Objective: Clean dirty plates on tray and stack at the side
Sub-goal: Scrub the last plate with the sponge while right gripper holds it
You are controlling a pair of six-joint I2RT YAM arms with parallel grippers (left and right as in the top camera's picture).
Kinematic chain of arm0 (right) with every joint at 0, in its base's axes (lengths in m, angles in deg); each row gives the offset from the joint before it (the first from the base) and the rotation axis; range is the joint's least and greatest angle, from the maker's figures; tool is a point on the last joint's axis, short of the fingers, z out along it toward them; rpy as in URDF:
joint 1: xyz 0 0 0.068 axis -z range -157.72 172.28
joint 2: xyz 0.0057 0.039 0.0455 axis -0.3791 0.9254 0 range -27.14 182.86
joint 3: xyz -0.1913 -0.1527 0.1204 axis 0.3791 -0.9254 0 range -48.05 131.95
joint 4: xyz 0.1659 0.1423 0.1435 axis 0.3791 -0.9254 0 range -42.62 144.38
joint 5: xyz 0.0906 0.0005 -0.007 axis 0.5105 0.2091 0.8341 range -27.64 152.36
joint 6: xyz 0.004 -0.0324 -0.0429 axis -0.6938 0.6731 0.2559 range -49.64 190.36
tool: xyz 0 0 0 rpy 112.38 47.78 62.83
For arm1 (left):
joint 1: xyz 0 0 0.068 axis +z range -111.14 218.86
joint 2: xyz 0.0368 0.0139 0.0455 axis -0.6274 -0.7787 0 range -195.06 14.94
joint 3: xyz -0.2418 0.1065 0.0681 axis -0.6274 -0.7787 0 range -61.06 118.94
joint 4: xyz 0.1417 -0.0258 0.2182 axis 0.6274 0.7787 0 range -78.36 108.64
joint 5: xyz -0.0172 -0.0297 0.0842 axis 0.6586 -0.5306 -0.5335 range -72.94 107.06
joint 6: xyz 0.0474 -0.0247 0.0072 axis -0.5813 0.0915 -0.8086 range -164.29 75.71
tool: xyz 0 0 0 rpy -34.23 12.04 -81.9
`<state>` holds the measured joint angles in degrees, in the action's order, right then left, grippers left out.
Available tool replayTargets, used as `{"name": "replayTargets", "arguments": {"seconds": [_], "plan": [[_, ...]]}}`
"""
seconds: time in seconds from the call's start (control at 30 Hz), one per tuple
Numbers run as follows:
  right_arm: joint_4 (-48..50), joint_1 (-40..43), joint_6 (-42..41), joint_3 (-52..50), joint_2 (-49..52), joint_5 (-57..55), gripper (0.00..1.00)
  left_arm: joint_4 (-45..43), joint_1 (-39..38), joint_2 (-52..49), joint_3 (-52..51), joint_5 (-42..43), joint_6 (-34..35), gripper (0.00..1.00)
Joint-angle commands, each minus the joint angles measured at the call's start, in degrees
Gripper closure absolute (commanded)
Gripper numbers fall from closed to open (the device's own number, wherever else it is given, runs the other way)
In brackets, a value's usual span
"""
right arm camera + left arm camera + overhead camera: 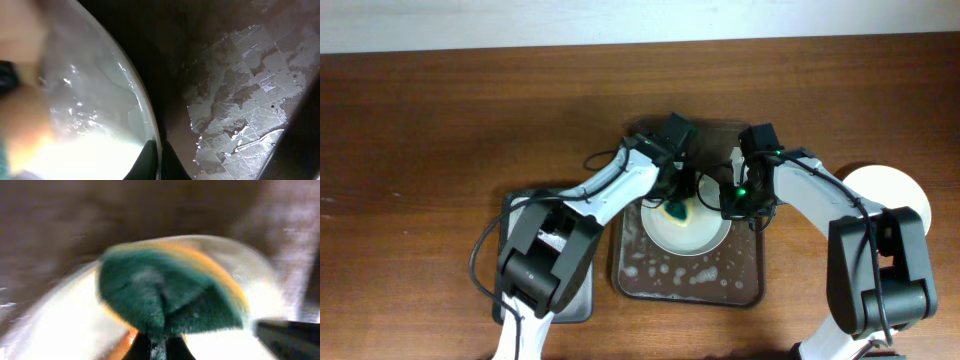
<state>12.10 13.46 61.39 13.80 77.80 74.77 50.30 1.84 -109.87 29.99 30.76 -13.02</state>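
Fuzzy green sponge (170, 290) touches round, glossy plate (692, 236).

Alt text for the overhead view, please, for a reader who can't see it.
Two robot arms meet over a white plate on a dark, soapy tray: the left gripper presses a green-and-yellow sponge onto it while the right gripper holds its right rim. A second plate sits on the wooden table at far right.

Dark wooden table (440, 120), sudsy tray (660, 282), grey tray (580, 300), white plate (898, 185)
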Motion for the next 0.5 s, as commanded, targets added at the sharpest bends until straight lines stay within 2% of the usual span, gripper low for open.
{"name": "replayTargets", "arguments": {"seconds": [0.0, 0.13, 0.23, 0.37, 0.43, 0.47], "plan": [[-1.4, 0.2, 1.3, -1.5, 2.1, -5.4, 0.96, -3.3, -4.8, -1.6, -0.2, 7.6, 2.7, 1.00], [-1.7, 0.2, 1.3, -1.5, 2.1, -5.4, 0.96, 0.4, -4.3, -1.7, -0.2, 6.5, 2.6, 1.00], [-1.8, 0.2, 1.3, -1.5, 2.1, -5.4, 0.96, 8.7, -1.8, -1.6, -0.2, -2.4, 2.4, 1.00], [-1.8, 0.2, 1.3, -1.5, 2.1, -5.4, 0.96, 16.7, 2.7, -1.3, -0.1, -13.7, -1.4, 1.00], [-1.8, 0.2, 1.3, -1.5, 2.1, -5.4, 0.96, 18.0, 4.5, -1.2, -0.1, -20.2, -1.4, 1.00], [-1.8, 0.2, 1.3, -1.5, 2.1, -5.4, 0.96, 18.1, 5.4, -1.1, 0.0, -20.6, -1.4, 1.00]]}}
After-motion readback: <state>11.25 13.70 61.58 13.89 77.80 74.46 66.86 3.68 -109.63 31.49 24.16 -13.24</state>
